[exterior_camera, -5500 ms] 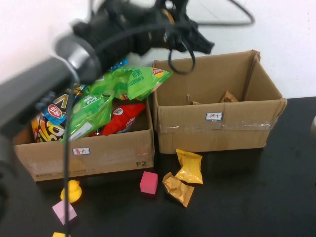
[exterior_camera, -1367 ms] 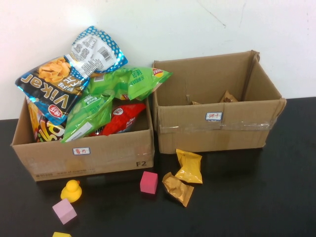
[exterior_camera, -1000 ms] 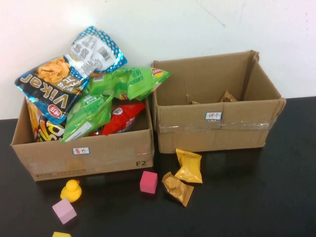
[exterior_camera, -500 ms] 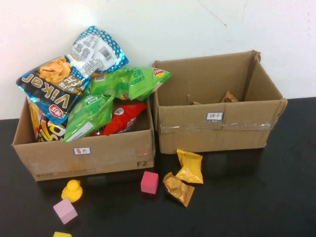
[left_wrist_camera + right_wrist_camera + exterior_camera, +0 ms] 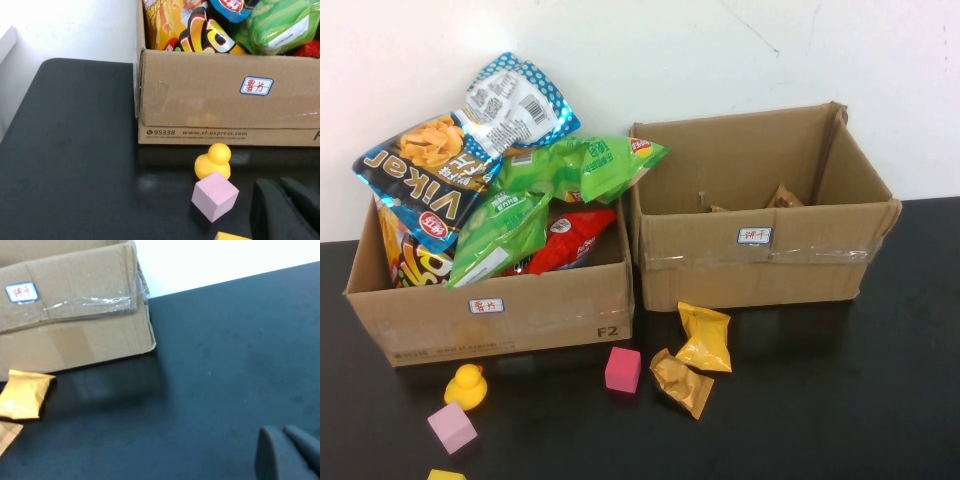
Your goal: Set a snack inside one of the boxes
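Between my two parked hands lie the snacks — yellow packet (image 5: 704,337) and brown packet (image 5: 681,382), touching, on the desk before the right box (image 5: 760,262). Left hand (image 5: 287,212) and right hand (image 5: 287,452) both closed, empty — right is nearer.

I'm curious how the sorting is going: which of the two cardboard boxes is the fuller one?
The left box, piled above its rim with big chip bags. The right box looks nearly empty, with only small brown packets at its back.
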